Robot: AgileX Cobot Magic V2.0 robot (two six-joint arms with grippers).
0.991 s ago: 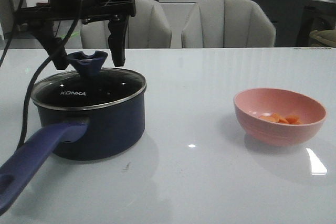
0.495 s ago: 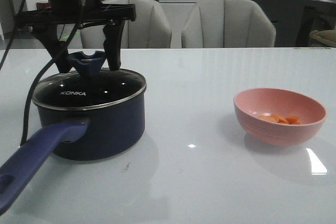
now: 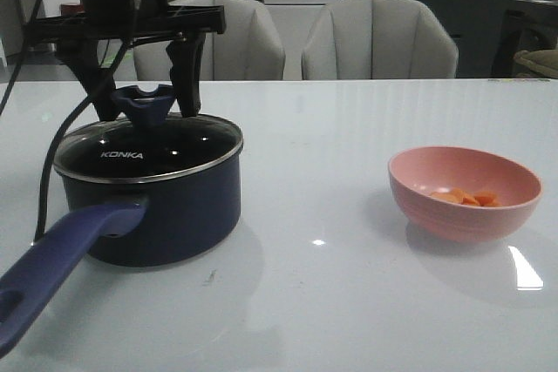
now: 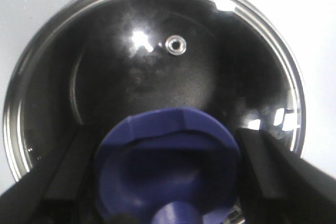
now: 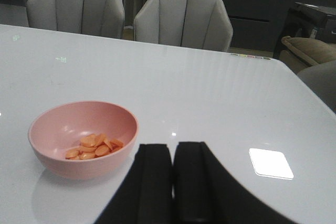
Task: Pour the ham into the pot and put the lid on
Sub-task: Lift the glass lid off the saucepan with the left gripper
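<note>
The dark blue pot point(image 3: 174, 206) stands at the left of the table, its long handle point(image 3: 52, 267) pointing toward the front edge. The glass lid point(image 3: 148, 150), lettered KONKA, rests on the pot. My left gripper point(image 3: 148, 112) reaches down over the lid, and its fingers press both sides of the blue knob point(image 3: 146, 100). In the left wrist view the knob point(image 4: 168, 156) fills the gap between the fingers point(image 4: 273, 166). The ham lies in the pink bowl point(image 3: 462, 219) at the right. My right gripper point(image 5: 173, 148) is shut and empty, some way from the bowl point(image 5: 52, 166) and ham.
Two grey chairs point(image 3: 379, 37) stand behind the table's far edge. A black cable point(image 3: 44, 189) hangs from the left arm beside the pot. The white tabletop point(image 3: 314, 285) lies between pot and bowl. The right arm is out of the front view.
The left gripper's fingers have drawn inward onto the lid's knob. The lid, pot and bowl have not moved.
</note>
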